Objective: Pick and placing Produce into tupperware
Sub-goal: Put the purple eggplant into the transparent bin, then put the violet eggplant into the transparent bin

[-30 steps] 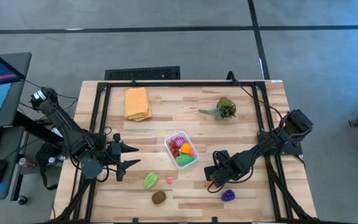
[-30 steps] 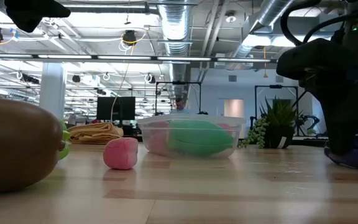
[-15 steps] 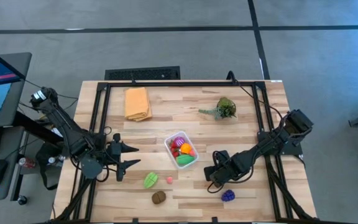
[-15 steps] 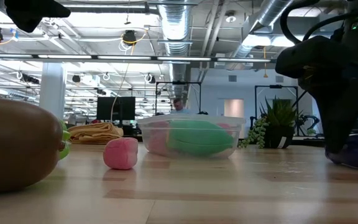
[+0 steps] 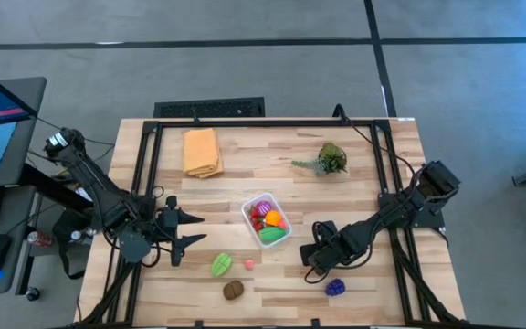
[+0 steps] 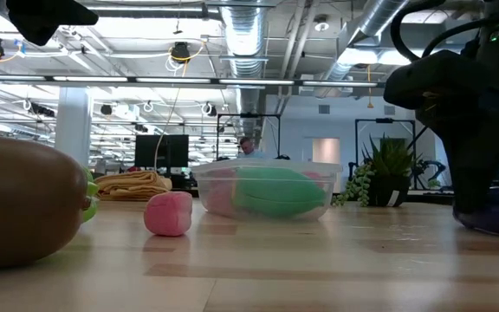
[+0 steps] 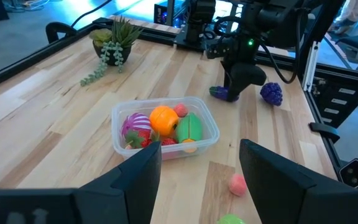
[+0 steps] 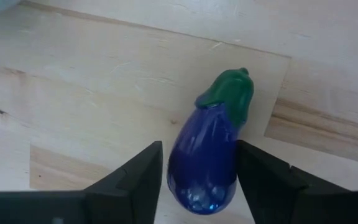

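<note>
- Starting at the left edge of the table, the left gripper (image 5: 183,236) is seen parked above the wood, its jaws spread apart with nothing between them.
- Just right of it, three loose pieces of produce are laid on the table (image 5: 373,174): a green piece (image 5: 221,265), a small pink piece (image 5: 248,264) and a brown piece (image 5: 234,290) nearest the front edge.
- The orange-yellow cloth (image 5: 202,152) is seen folded near the back edge, well apart from the rest.
- The tupperware (image 5: 266,219) is placed near the middle; orange, green, red and purple-striped pieces are held inside it.
- The right gripper (image 5: 310,259) is lowered to the tabletop right of the tupperware.
- A purple eggplant (image 8: 211,157) with a green cap is framed between the right fingers (image 8: 263,177); the jaws are set closely about it, though it cannot be told whether they actually press on it.
- A purple grape cluster (image 5: 335,288) is found just beside that gripper, toward the front edge.
- A leafy plant sprig (image 5: 330,160) is set near the back right.
</note>
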Motion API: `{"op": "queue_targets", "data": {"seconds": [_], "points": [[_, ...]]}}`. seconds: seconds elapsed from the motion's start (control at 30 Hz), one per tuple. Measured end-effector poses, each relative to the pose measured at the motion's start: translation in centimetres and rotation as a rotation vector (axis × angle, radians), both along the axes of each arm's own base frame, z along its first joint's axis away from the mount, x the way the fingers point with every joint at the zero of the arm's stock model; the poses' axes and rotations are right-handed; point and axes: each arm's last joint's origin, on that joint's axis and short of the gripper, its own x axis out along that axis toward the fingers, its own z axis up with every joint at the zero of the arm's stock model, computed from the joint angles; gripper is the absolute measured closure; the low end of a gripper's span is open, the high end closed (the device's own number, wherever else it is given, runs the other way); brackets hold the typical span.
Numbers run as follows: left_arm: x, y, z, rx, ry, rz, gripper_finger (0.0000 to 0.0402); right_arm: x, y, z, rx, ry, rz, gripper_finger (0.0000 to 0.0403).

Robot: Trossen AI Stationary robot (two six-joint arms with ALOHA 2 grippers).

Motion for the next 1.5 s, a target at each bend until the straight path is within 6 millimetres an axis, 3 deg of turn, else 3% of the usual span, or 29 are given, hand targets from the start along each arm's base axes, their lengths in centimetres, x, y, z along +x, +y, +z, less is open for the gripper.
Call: {"op": "queue_targets", "data": {"seconds": [0.3,0.7,1.2,1.5], "points": [[0.00,0.00,0.00,0.000,0.000,0.000,0.0193,0.00,0.00,0.00,0.000,-0.001,0.000,0.0224],[0.00,0.00,0.00,0.000,0.000,0.000,0.0193,0.10,0.06,0.01,0.006,-0.010,0.000,0.0174],[-0.04,0.03,-0.08,0.008,0.007,0.000,0.0193,0.10,0.06,0.01,0.006,-0.010,0.000,0.0225],[-0.05,0.05,-0.11,0.012,0.010,0.000,0.0193,0.10,0.07,0.01,0.006,-0.010,0.000,0.0201]]}}
